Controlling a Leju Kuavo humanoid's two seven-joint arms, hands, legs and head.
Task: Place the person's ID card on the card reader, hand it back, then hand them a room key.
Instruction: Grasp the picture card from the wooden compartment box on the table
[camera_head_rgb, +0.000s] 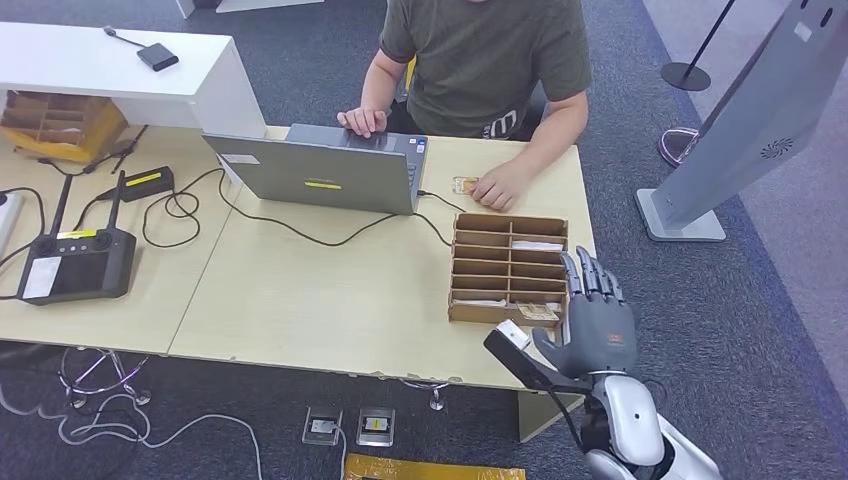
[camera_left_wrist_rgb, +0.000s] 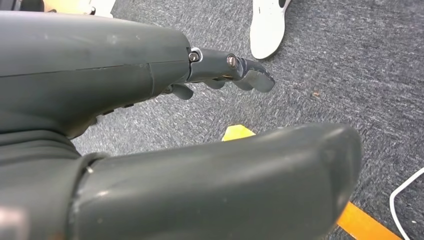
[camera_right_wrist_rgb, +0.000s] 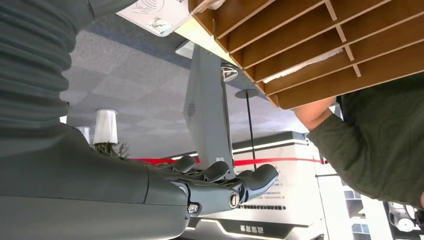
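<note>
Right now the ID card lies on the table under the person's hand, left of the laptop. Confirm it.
Not quite. The head view shows the ID card under the person's hand on the table, but right of the laptop, not left.

A pale wooden bench (camera_head_rgb: 300, 300) stood on dark grey-blue carpet (camera_head_rgb: 760, 300). A white raised counter (camera_head_rgb: 120, 65) sat at its far left corner. To the right rose a grey kiosk stand (camera_head_rgb: 760, 120) on a flat base, with a black stanchion post (camera_head_rgb: 700, 50) behind it. Yellow tape (camera_head_rgb: 430, 468) marked the floor.
</note>
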